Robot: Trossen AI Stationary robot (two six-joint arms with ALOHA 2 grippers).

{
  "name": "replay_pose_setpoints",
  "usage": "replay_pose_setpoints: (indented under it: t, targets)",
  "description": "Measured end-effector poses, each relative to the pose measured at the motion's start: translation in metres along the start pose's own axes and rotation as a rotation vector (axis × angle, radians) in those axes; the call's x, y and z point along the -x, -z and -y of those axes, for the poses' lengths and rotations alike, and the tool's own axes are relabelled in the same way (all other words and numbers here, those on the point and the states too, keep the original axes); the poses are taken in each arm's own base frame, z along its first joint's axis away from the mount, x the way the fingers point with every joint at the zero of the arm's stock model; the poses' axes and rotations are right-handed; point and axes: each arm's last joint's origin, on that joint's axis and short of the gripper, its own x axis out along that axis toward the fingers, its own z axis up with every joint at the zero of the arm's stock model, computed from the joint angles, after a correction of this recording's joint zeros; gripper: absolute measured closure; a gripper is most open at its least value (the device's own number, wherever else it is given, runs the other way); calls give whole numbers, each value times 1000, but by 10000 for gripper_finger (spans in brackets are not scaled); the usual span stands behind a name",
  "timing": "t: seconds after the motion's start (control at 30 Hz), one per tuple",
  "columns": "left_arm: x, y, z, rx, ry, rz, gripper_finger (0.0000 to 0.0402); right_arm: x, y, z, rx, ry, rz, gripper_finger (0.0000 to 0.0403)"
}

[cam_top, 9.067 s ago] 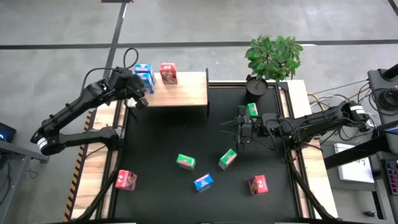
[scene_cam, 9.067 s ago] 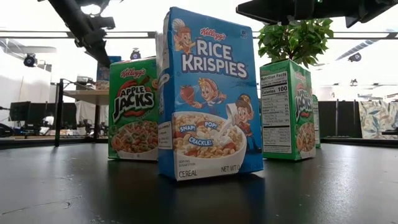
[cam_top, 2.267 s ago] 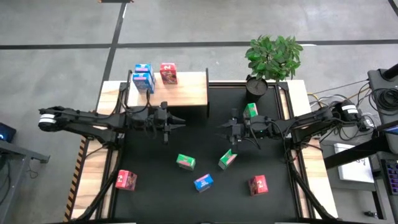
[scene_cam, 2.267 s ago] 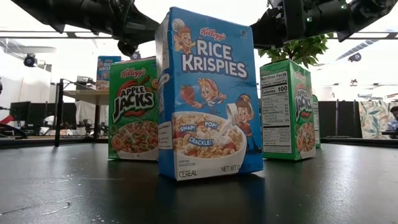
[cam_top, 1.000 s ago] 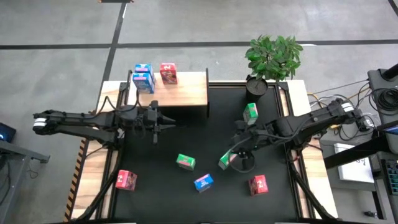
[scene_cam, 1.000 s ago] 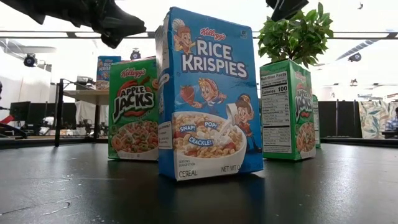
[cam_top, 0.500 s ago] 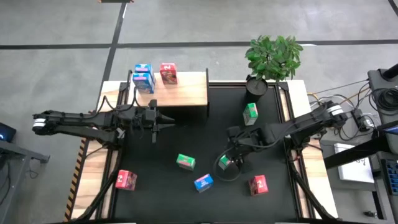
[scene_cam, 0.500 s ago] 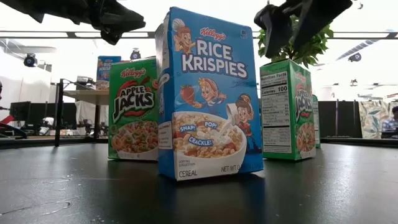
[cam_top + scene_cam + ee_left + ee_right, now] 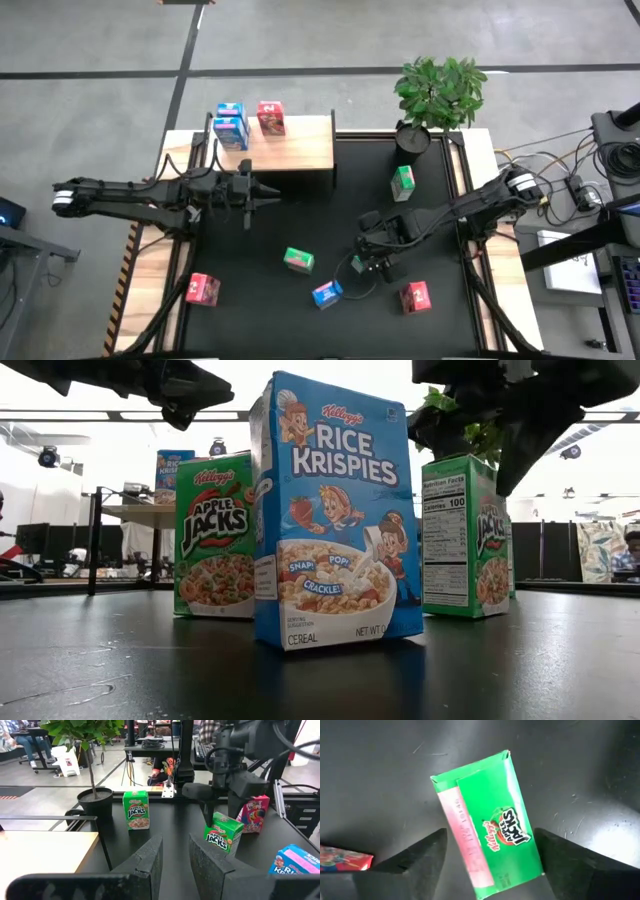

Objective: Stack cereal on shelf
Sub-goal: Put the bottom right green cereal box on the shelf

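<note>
While the right end effector hangs directly over a green cereal box near the middle of the black worktop, its fingers close in against either side of the box top. Another green box, a blue box and two red boxes stand scattered nearby. Blue and red boxes sit on the pale wooden shelf. Just in front of that shelf, the left end effector hovers empty, its fingers partly apart.
</note>
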Motion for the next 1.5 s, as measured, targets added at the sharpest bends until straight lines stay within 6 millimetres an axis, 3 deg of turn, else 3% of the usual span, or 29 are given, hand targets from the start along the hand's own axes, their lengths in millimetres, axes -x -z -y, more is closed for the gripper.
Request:
replay_pose_setpoints:
  t: [0.43, 0.63, 0.8, 0.9, 1.07, 1.2, 1.33, 1.5]
  targets:
    - [0, 0, 0, 7, 0, 2, 326, 1, -1, 0, 2, 2, 6, 216]
    - [-3, 1, 0, 7, -1, -4, 326, 28, -19, 15, -117, 45, 108, 231]
    - [-4, 0, 0, 5, -1, 11, 326, 72, -35, 45, -193, 98, 225, 243]
    - [-4, -3, 0, 6, -1, 38, 326, 104, -40, 75, -247, 155, 322, 251]
    - [-4, -7, 0, 39, -1, 86, 326, 155, -33, 130, -354, 289, 467, 260]
    - [-4, -7, 0, 44, -1, 85, 326, 180, -24, 164, -426, 357, 555, 263]
    - [-4, -8, 0, 45, -1, 90, 326, 184, -25, 190, -430, 362, 596, 264]
    - [-4, -8, 0, 37, -1, 91, 326, 168, -41, 217, -386, 387, 571, 264]
